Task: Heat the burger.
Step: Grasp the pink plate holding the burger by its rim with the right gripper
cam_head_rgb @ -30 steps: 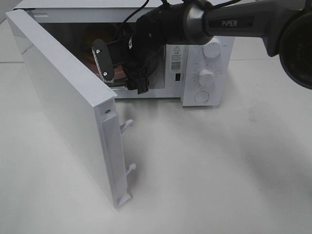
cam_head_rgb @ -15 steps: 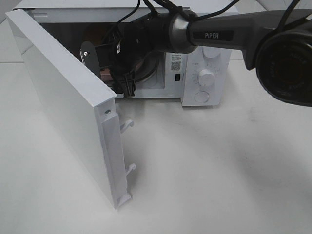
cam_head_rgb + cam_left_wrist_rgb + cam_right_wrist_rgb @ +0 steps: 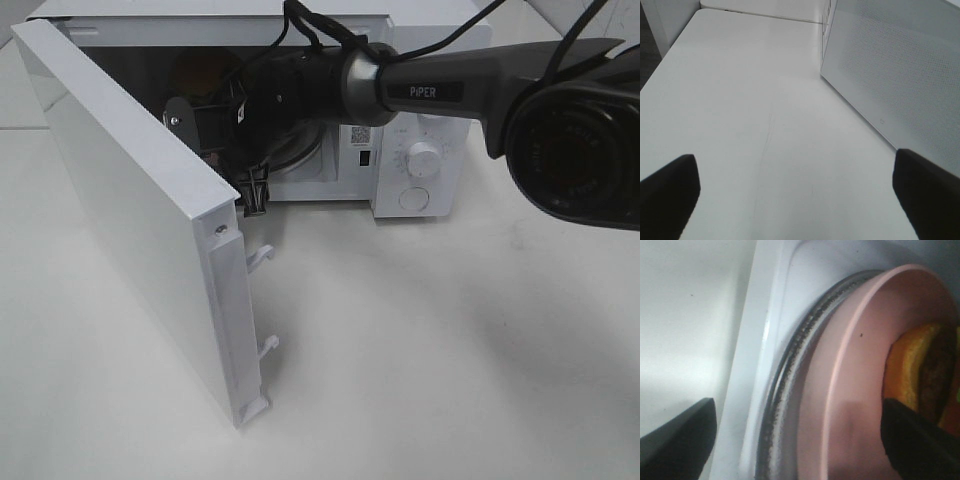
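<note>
— Is the right gripper (image 3: 797, 440) gripping anything inside the microwave (image 3: 400, 120)?
— No, its jaws stand wide, straddling the pink plate's (image 3: 850, 390) rim. The burger (image 3: 922, 375) sits on that plate.

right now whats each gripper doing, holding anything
Left gripper: open, empty, above the table.
Right gripper: open, holding nothing, at the pink plate with the burger in the microwave.

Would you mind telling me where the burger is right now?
The burger sits on the pink plate inside the open microwave, upper left of the exterior high view; the open right gripper straddles the plate's rim.
</note>
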You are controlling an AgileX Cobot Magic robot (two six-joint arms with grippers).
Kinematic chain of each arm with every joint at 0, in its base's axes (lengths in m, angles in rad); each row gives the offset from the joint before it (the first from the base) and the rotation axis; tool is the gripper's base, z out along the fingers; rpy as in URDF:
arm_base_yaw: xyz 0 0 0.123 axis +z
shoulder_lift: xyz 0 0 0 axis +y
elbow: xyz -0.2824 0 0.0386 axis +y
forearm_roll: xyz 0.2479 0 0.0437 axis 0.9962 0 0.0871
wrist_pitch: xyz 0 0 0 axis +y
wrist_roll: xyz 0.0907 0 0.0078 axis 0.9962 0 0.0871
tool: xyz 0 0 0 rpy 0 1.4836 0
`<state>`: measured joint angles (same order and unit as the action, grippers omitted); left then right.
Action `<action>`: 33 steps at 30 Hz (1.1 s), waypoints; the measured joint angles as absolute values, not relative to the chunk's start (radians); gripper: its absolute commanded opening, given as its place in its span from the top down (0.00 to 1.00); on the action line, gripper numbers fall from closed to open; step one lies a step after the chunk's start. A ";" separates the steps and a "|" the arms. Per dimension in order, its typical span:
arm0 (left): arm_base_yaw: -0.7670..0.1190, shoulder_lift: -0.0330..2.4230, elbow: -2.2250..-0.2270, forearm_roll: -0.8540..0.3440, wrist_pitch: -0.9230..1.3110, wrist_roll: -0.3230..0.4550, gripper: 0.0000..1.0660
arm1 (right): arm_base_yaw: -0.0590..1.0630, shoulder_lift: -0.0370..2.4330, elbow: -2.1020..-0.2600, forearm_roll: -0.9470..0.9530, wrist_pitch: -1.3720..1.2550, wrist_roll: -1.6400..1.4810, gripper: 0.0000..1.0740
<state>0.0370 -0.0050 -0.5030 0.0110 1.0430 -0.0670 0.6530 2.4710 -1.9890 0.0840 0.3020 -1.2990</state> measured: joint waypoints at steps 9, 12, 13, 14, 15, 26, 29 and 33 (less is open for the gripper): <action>0.037 -0.005 -0.503 0.011 1.043 -0.067 0.06 | 0.643 2.491 -1.989 0.164 0.302 -1.358 0.26; 0.037 -0.005 -0.503 0.011 1.043 -0.067 0.06 | 0.643 2.492 -1.989 0.174 0.302 -1.364 0.27; 0.037 -0.005 -0.503 0.011 1.043 -0.067 0.06 | 0.643 2.492 -1.989 0.176 0.303 -1.364 0.27; 0.037 -0.005 -0.503 0.011 1.043 -0.067 0.06 | 0.643 2.492 -1.989 0.176 0.303 -1.364 0.27; 0.037 -0.005 -0.503 0.011 1.043 -0.067 0.06 | 0.643 2.492 -1.989 0.176 0.305 -1.364 0.27; 0.037 -0.005 -0.503 0.011 1.043 -0.067 0.06 | 0.626 2.480 -1.989 0.247 0.393 -1.423 0.28; 0.037 -0.005 -0.503 0.011 1.043 -0.067 0.06 | 0.615 2.470 -1.989 0.291 0.411 -1.474 0.28; 0.037 -0.005 -0.503 0.011 1.043 -0.067 0.06 | 0.604 2.467 -1.989 0.314 0.415 -1.514 0.28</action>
